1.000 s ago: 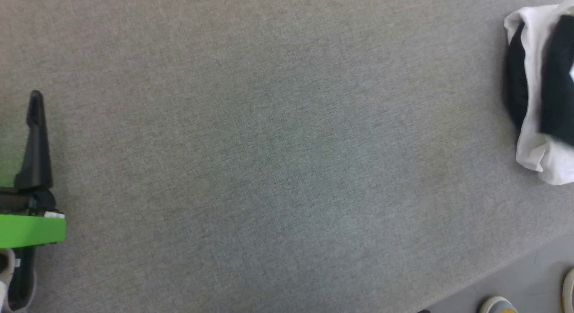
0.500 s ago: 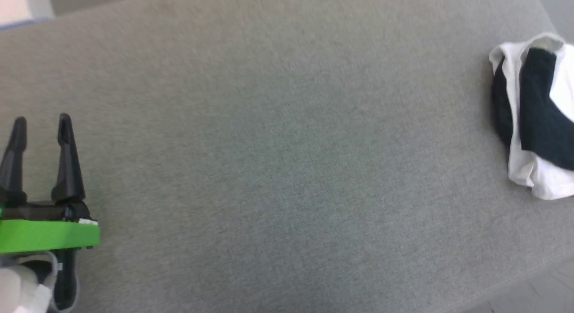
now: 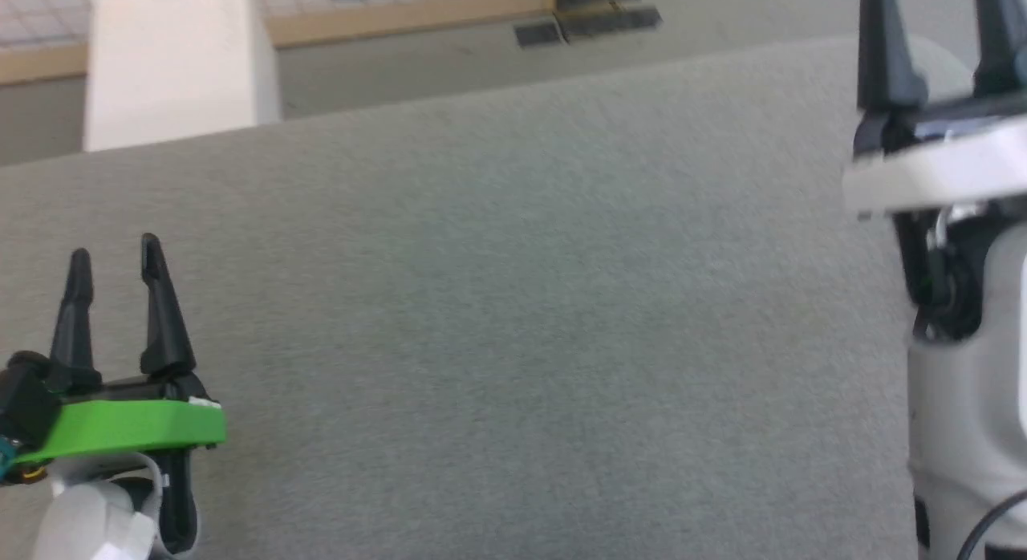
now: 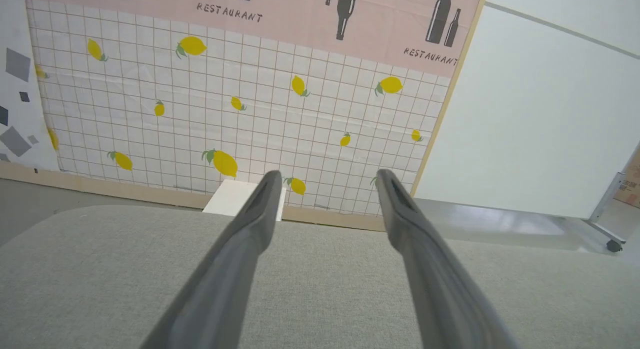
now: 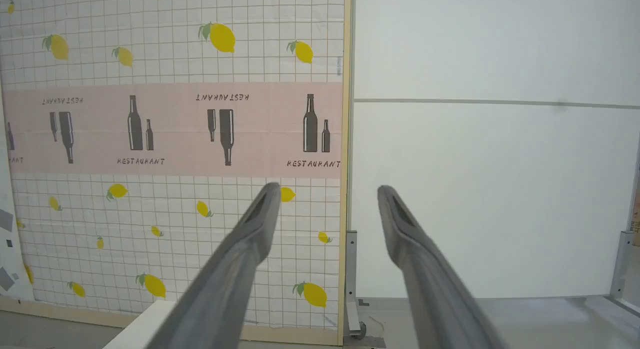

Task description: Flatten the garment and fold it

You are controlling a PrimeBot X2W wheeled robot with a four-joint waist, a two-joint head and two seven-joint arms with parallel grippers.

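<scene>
The garment is out of view in every frame of this moment. My left gripper (image 3: 115, 251) hovers over the grey table (image 3: 513, 303) at the lower left, green-banded, open and holding nothing. The left wrist view shows its fingers (image 4: 327, 174) spread apart above the table's far edge. My right gripper (image 3: 935, 6) rises at the upper right edge of the head view, its fingertips cut off by the top. In the right wrist view it (image 5: 328, 189) is open, raised level and pointing at the wall with nothing between the fingers.
A white box (image 3: 172, 62) stands on the floor beyond the table's far edge. Behind it is a lemon-patterned wall (image 4: 225, 114) with a wooden skirting, and a plain white panel (image 5: 495, 189) stands to its right. My pale right forearm (image 3: 963, 432) fills the lower right of the head view.
The head camera has tilted up, so the far floor and white box now show. The garment has slipped out at the right. My right gripper has come into the picture.
</scene>
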